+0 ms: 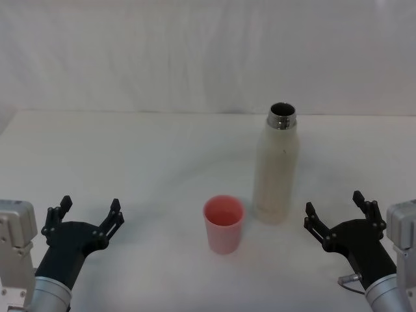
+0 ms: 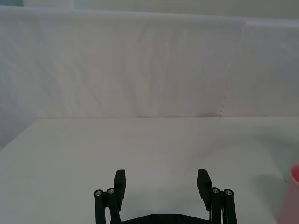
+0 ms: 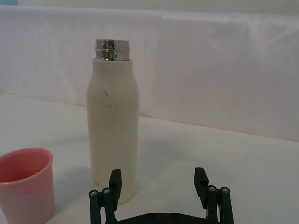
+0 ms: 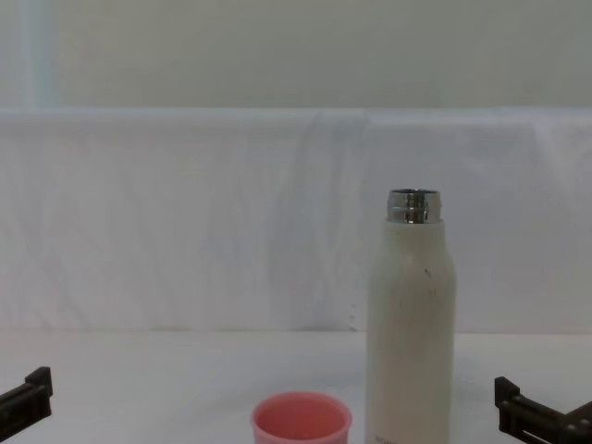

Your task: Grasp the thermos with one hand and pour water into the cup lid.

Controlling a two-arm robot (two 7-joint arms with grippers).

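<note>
The cream-white thermos (image 1: 277,172) stands upright on the white table, its steel neck uncapped; I also see the thermos (image 3: 113,126) in the right wrist view and the thermos (image 4: 412,324) in the chest view. The salmon-pink cup lid (image 1: 223,223) stands upright just to its front left, also visible as the cup lid (image 3: 25,184) and the cup lid (image 4: 302,418). My right gripper (image 1: 333,209) is open, a short way to the right of the thermos and nearer me. My left gripper (image 1: 90,213) is open near the table's front left, away from both objects.
A white table (image 1: 130,162) runs back to a white draped backdrop (image 1: 195,52). An edge of the cup lid (image 2: 292,196) shows in the left wrist view beside the open left gripper (image 2: 161,179).
</note>
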